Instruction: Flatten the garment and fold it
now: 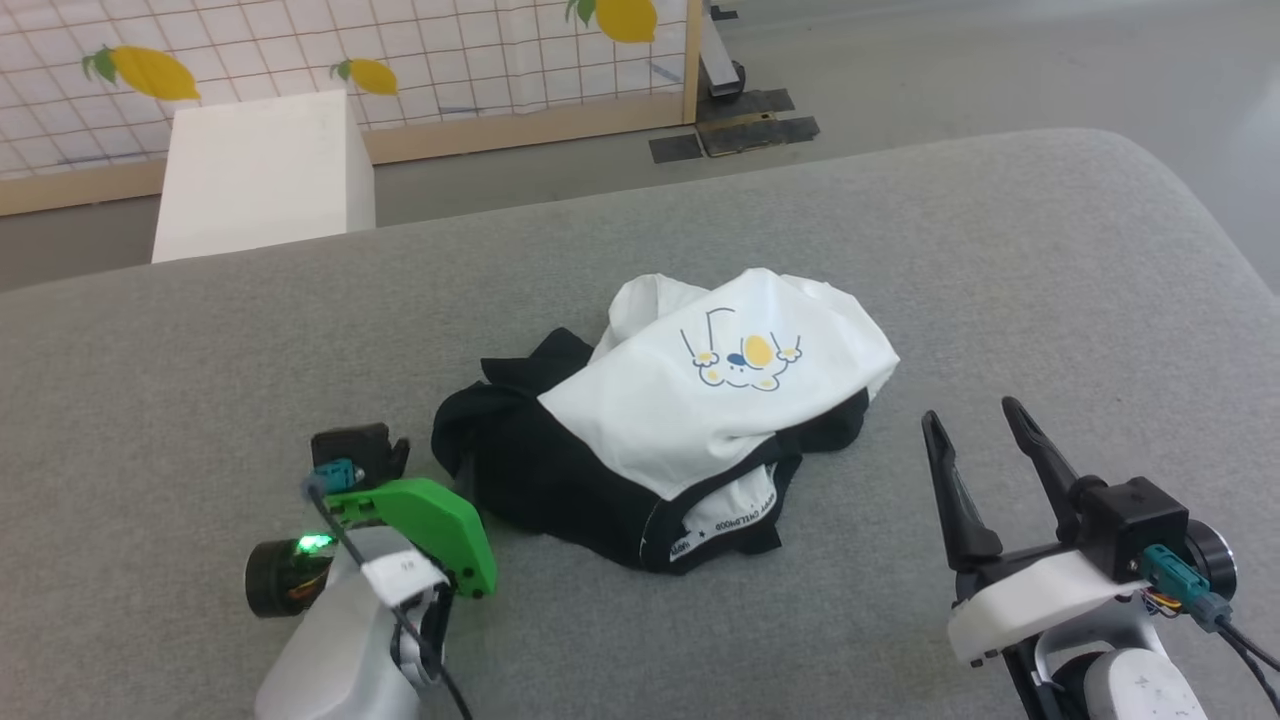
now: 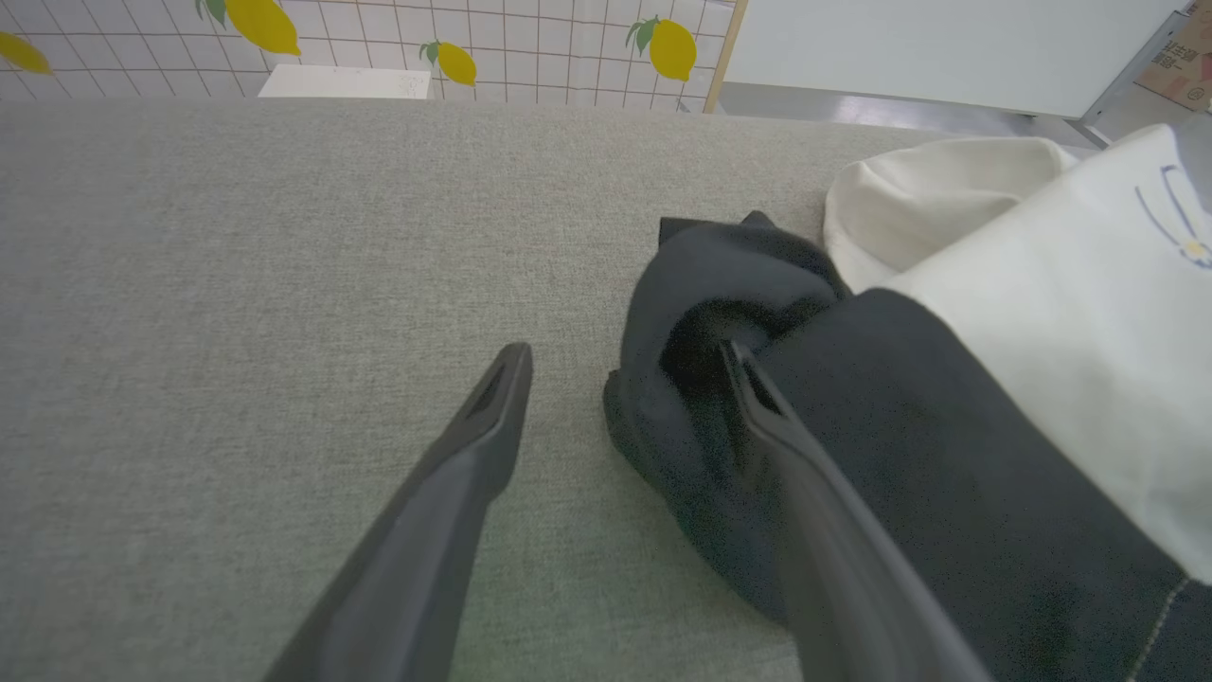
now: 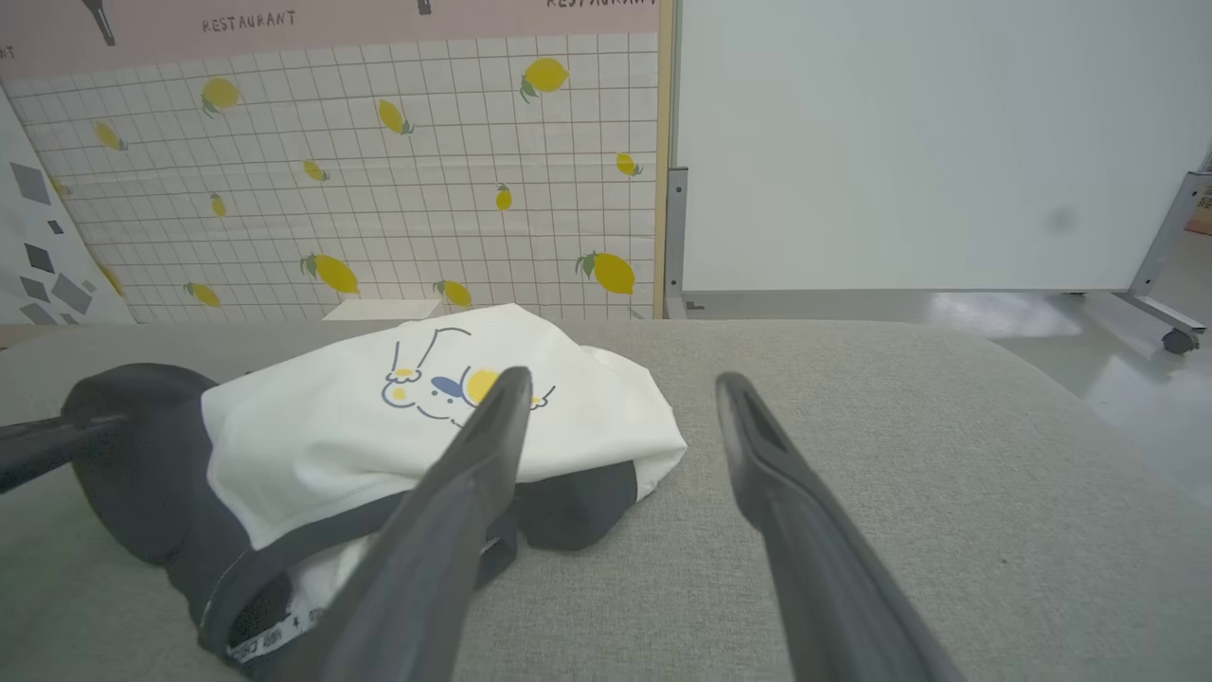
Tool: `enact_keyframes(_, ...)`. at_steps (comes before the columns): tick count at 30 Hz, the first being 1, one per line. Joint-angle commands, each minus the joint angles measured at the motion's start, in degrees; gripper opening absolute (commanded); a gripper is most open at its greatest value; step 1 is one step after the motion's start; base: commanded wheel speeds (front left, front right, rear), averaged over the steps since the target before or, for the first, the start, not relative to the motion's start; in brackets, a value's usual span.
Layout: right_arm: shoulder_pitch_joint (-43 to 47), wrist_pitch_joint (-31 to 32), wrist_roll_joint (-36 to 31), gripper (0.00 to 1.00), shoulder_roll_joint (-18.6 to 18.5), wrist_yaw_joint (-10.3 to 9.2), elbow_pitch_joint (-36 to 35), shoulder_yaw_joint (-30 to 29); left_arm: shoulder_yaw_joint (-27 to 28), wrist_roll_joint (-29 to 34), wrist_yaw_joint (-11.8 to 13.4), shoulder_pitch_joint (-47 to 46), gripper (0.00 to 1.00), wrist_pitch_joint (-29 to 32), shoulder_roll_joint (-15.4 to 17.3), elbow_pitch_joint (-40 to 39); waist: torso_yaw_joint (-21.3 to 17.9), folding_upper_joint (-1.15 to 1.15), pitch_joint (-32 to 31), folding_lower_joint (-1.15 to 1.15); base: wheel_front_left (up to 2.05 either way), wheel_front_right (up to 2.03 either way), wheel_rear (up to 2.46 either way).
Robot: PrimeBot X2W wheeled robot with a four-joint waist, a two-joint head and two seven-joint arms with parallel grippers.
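Note:
The garment lies crumpled in a heap at the middle of the grey cushioned surface. Its white body with the blue-and-yellow cartoon print is on top, black sleeves bunch at the left, and the lettered neck band faces me. My left gripper is open just left of the heap, one fingertip over the bunched black sleeve, its edge between the fingers. In the head view its green wrist mount sits beside the heap. My right gripper stands open to the right of the garment, clear of the cloth.
A white box stands behind the far left edge of the surface. Beyond it is a lemon-print grid partition, and dark floor plates lie on the floor. A white board on a wheeled stand is at the back right. Bare grey surface surrounds the heap.

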Motion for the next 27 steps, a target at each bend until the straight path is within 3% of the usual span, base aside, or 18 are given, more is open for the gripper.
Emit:
enact_keyframes(1, -0.85, -0.67, 0.33, 1.0, 0.05, -0.1, 0.48, 0.17, 0.92, -1.88, 1.73, -2.7, 1.0, 4.2, -0.22, 4.1, -0.97, 0.47, 0.25, 0.0, 0.0, 0.0, 0.0)
enact_keyframes(2, -0.85, -0.83, 0.35, 1.0, 0.05, -0.1, 0.69, 0.02, 1.65, -2.52, 1.72, -3.98, 0.0, 2.88, -0.27, 4.28, -0.99, 0.47, 0.09, 0.0, 0.0, 0.0, 0.0)
enact_keyframes(7, -0.64, -0.99, 0.43, 1.0, 0.05, -0.1, 0.78, -0.44, 4.7, -4.26, 1.59, -3.76, 0.0, -5.52, -0.51, 0.8, 0.11, 0.47, -0.47, 0.0, 0.0, 0.0, 0.0)
enact_keyframes(12, -0.54, -1.03, 0.43, 1.0, 0.05, -0.1, 0.55, -0.91, 9.42, -5.3, 3.34, -0.31, 0.0, -8.93, 0.29, -7.02, 1.9, 0.47, -0.68, 0.0, 0.0, 0.0, 0.0)
enact_keyframes(16, -0.39, -1.08, 0.61, 1.0, 0.05, -0.1, 0.64, -0.87, 14.54, -4.63, 5.9, 5.63, 0.0, -9.37, 1.39, -16.35, 3.04, 0.47, -0.83, 0.0, 0.0, 0.0, 0.0)
enact_keyframes(17, -0.21, -1.1, 0.74, 1.0, 0.05, -0.1, 0.71, -0.81, 18.28, -3.67, 8.94, 12.17, 0.0, -9.41, 1.23, -22.57, 3.93, 0.47, -1.02, 0.0, 0.0, 0.0, 0.0)
enact_keyframes(21, 0.04, -0.94, 0.82, 1.0, 0.05, -0.1, 0.76, -1.0, 20.75, -4.75, 11.74, 19.55, 0.0, -6.62, 1.26, -23.47, 5.11, 0.47, -1.1, 0.0, 0.0, 0.0, 0.0)
enact_keyframes(22, 0.06, -0.8, 0.81, 1.0, 0.05, -0.1, 0.8, -0.92, 20.55, -5.39, 12.18, 21.01, 0.07, -4.1, 1.02, -23.04, 5.37, 0.47, -1.1, 0.0, 0.0, 0.0, 0.0)
enact_keyframes(23, 0.06, -0.68, 0.76, 1.0, 0.05, -0.1, 0.81, -0.86, 19.99, -5.87, 12.07, 21.93, 0.87, -2.03, 0.85, -22.92, 5.61, 0.47, -1.05, 0.0, 0.0, 0.0, 0.0)
enact_keyframes(24, 0.05, -0.46, 0.67, 1.0, 0.05, -0.1, 0.83, -0.78, 19.21, -6.26, 11.66, 22.58, 1.0, -0.37, 0.63, -23.42, 5.95, 0.47, -0.97, 0.0, 0.0, 0.0, 0.0)
enact_keyframes(27, -0.09, 0.24, 0.42, 1.0, 0.05, -0.1, 0.82, -0.62, 18.03, -7.57, 9.04, 22.93, 1.0, -0.11, 0.09, -25.27, 6.85, 0.47, -0.54, 0.0, 0.0, 0.0, 0.0)
